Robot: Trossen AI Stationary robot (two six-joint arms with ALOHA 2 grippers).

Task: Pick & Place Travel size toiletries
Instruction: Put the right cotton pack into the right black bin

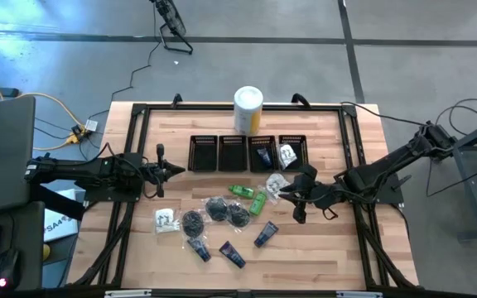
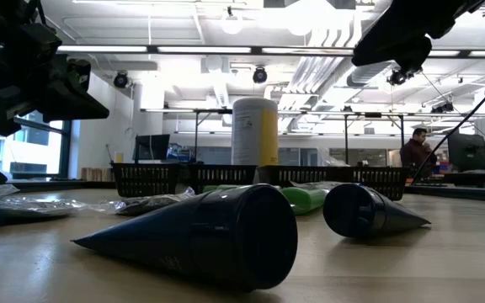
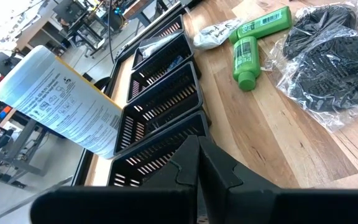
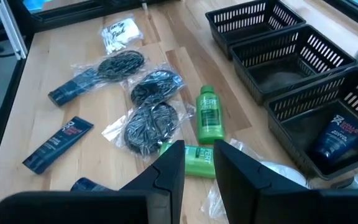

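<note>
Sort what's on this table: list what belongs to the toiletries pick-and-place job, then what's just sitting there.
Job:
blue tubes
green tubes
black bagged bundles
clear sachets
mesh bins
right gripper, over the table near the green tubes

Lying about:
white-and-yellow canister
left gripper, waiting at the left

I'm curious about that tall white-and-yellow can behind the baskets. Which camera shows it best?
The left wrist view: the can looks tilted, but is seen nearly whole behind the baskets. The high view shows mostly its lid, the low view only its part above the baskets, and the right wrist view at most a sliver.
</note>
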